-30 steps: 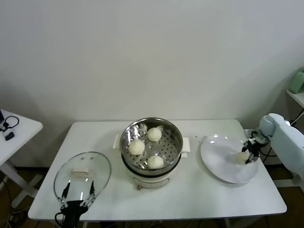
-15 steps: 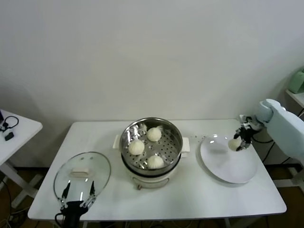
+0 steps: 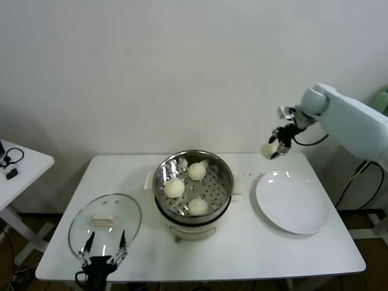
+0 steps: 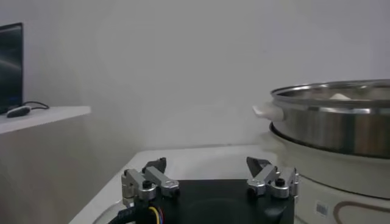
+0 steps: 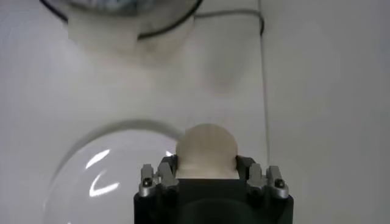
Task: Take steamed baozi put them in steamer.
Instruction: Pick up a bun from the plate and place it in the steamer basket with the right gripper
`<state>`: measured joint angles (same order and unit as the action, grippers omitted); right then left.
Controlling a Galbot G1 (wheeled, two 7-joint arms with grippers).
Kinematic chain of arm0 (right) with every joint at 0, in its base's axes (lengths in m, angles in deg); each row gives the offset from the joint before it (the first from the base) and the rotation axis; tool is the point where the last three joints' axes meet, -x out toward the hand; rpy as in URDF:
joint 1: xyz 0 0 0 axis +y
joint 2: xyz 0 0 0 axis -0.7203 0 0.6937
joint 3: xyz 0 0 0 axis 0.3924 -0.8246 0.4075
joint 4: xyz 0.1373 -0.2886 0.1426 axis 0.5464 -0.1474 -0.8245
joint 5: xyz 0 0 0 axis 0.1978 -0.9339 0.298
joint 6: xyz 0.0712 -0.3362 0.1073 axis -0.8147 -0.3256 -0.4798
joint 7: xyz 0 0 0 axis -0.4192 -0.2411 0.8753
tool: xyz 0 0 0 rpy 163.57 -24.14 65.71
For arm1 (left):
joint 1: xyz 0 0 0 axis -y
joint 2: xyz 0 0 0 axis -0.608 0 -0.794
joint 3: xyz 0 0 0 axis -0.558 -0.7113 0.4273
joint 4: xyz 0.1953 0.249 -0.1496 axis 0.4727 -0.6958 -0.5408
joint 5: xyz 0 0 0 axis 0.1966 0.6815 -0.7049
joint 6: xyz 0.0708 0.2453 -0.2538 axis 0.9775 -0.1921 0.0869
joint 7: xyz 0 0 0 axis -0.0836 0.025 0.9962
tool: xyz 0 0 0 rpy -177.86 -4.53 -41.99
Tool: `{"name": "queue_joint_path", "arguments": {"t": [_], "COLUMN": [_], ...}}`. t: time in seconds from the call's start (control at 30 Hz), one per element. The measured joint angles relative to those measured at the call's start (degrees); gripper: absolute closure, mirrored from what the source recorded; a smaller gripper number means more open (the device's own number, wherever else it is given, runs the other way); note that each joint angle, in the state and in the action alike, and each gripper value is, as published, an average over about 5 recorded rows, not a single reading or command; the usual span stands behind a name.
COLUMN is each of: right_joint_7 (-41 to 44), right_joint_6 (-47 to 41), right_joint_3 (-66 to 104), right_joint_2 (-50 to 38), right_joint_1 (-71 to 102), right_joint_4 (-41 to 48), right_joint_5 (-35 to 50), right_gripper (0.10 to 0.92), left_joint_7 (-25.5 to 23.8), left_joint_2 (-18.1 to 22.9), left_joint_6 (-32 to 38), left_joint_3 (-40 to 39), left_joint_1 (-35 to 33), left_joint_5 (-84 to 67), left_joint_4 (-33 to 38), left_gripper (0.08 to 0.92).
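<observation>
The steel steamer stands mid-table on its white base and holds three cream-white baozi on the perforated tray. My right gripper is shut on the fourth baozi and holds it in the air above the table's back edge, between the steamer and the white plate. In the right wrist view the baozi sits between the fingers. My left gripper is open and empty, parked low at the table's front left; its wrist view shows the steamer's side.
The round glass lid lies flat at the front left, just beyond the left gripper. The white plate is bare. A small side table with cables stands at the far left. A wall rises behind the table.
My right gripper has lifted the baozi off the white plate and carried it up and leftward toward the steamer. The left arm has stayed put.
</observation>
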<state>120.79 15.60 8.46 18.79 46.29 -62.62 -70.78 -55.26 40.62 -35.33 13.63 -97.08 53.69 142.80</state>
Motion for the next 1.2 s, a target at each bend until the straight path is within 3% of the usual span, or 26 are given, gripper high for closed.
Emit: {"name": "queue_joint_path", "arguments": {"t": [0.27,0.53,1.2], "right_joint_7": [-3.72,-6.71,-10.02], "right_joint_6": [-5.55,-8.79,-11.15], "right_joint_3": [-11.36,-19.65,-28.08], "right_joint_2": [3.75,7.31,13.63], "right_joint_1": [-8.98,-13.49,-11.21], "right_joint_4": [-8.23,-14.67,-17.66], "right_joint_5": [16.95,27.20,32.34], "right_gripper": [0.389,0.389,0.389], "left_joint_7": [0.90,1.53,1.67], "left_joint_2": [0.14,0.54,0.70], "left_joint_6": [-0.01,-0.52,-0.67], "left_joint_3": [-1.57,-2.73,-2.26], "left_joint_1": [-0.08,0.28,0.49], "left_joint_5": [1.13,2.01,1.45], "left_joint_4": [0.77,1.66,1.67], "left_gripper": [0.177,0.177,0.177]}}
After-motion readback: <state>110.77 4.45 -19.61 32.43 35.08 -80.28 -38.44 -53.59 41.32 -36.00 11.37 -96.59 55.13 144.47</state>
